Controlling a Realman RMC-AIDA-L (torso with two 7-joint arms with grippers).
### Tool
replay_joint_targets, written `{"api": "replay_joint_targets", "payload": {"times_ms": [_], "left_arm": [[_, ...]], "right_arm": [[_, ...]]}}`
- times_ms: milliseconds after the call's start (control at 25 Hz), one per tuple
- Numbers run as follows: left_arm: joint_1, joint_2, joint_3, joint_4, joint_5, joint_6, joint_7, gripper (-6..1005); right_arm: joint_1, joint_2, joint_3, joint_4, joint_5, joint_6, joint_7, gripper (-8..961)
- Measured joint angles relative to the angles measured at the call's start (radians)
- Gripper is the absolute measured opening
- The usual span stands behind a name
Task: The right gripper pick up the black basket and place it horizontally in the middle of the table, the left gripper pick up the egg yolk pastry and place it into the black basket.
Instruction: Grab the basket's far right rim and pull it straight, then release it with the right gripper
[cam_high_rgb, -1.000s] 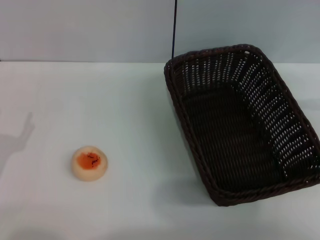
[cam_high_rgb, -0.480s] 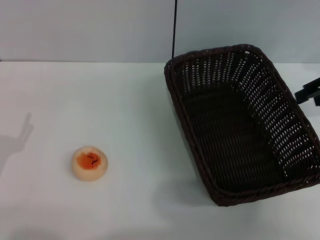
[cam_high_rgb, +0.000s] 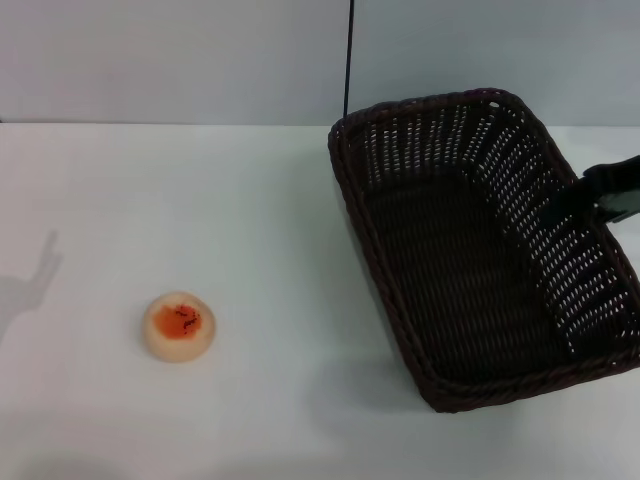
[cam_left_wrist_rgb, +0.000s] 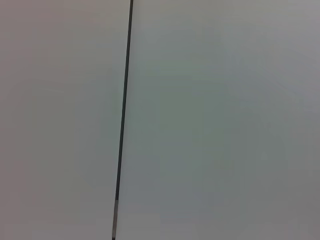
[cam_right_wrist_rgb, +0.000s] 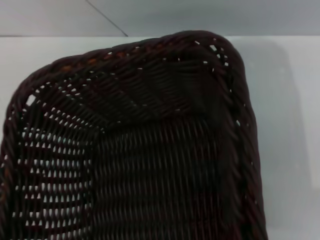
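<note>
The black basket (cam_high_rgb: 480, 250) stands on the right half of the white table (cam_high_rgb: 250, 200), set at a slant with its long side running away from me. The right gripper (cam_high_rgb: 600, 195) comes in from the right edge and hangs over the basket's right rim. The right wrist view looks down into a corner of the basket (cam_right_wrist_rgb: 150, 150). The egg yolk pastry (cam_high_rgb: 179, 325) lies on the table at the front left, well apart from the basket. The left gripper is out of view; only its shadow falls on the table at the far left.
A pale wall with a thin dark vertical seam (cam_high_rgb: 349, 55) rises behind the table. The left wrist view shows only that wall and the seam (cam_left_wrist_rgb: 124, 120). Bare tabletop lies between the pastry and the basket.
The right gripper has come in from the right edge and moved left, now over the basket's right rim. The shadow at the far left shifted slightly. Basket and pastry have not moved.
</note>
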Motion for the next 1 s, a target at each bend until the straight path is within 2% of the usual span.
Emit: {"api": "replay_joint_targets", "payload": {"times_ms": [240,320,440,600,880,1000], "left_arm": [[0.001,0.000,0.005,0.002,0.003,0.000,-0.001,757],[0.003,-0.001,0.006,0.003,0.003,0.000,-0.001,756],[0.011,-0.001,0.006,0.002,0.003,0.004,-0.001,753],[0.017,-0.001,0.006,-0.002,0.003,0.006,-0.001,750],[0.040,-0.002,0.006,0.006,0.003,0.025,-0.051,745],[0.048,-0.002,0.007,0.013,0.003,0.043,-0.051,743]], "right_arm": [[-0.004,0.016,-0.021,0.006,-0.004,0.042,0.002,580],[-0.013,0.031,-0.049,-0.012,-0.009,0.050,-0.014,560],[-0.016,0.034,-0.058,-0.017,-0.012,0.053,-0.019,531],[-0.021,0.038,-0.058,-0.031,-0.009,0.052,-0.036,307],[-0.035,0.046,-0.059,-0.164,-0.002,-0.019,-0.108,130],[-0.019,0.048,-0.059,-0.256,0.014,-0.108,-0.247,133]]}}
